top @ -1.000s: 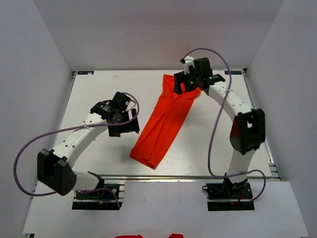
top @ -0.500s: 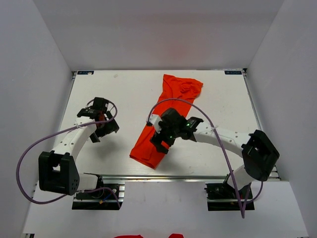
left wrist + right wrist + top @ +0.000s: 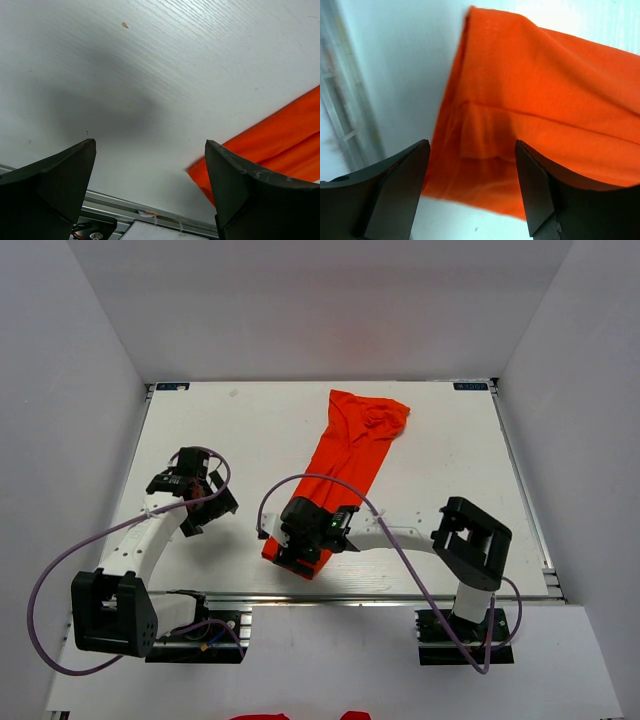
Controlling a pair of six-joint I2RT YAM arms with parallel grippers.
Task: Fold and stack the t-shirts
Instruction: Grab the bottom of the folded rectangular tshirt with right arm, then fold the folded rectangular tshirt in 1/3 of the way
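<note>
The t-shirt (image 3: 345, 455), folded into a long strip, lay slanted from the counter's (image 3: 250, 420) far middle to its near edge, with white surface on both sides. The right hand (image 3: 303, 543) hovered over its near end, fingers apart. The left hand (image 3: 205, 512), also spread, hung to its left, off the cloth.

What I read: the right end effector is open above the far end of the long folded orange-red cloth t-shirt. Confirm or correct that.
Wrong end. The right end effector is open above the near end of the long folded orange-red cloth t-shirt, not the far end; the top external view shows it.
</note>
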